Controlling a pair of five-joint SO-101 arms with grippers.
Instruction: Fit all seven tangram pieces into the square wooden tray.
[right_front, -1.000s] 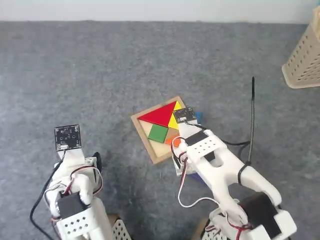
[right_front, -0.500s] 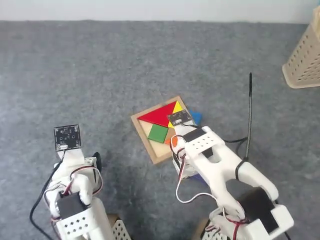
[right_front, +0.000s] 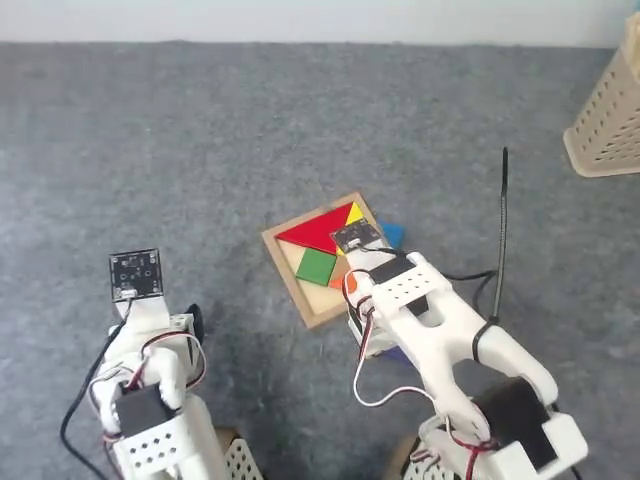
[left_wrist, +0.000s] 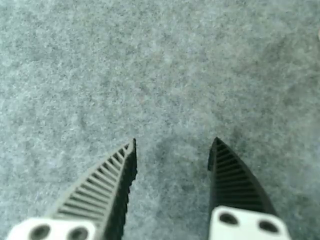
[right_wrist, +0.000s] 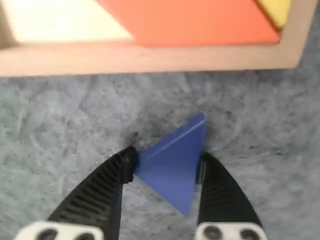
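Moved: right arm, now slightly nearer the tray (right_wrist: 150, 62). Right tool (right_wrist: 165, 156): pinching the blue triangle (right_wrist: 172, 165), low over the carpet just outside the tray rim. Left tool (left_wrist: 172, 147): spread, idle. Handling: probably lift above the rim, keep the piece flat, then lower it onto bare wood.

White arms (right_front: 440, 320), black ribbed hands (left_wrist: 172, 147), red-white cables (right_front: 365, 372).

Grey carpet (right_front: 200, 130) — a beige slotted basket (right_front: 610, 120) at its far edge.

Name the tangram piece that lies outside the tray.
The blue triangle: it lies on the carpet beside the tray, gripped by the right gripper; the red triangle, green square and others sit inside.
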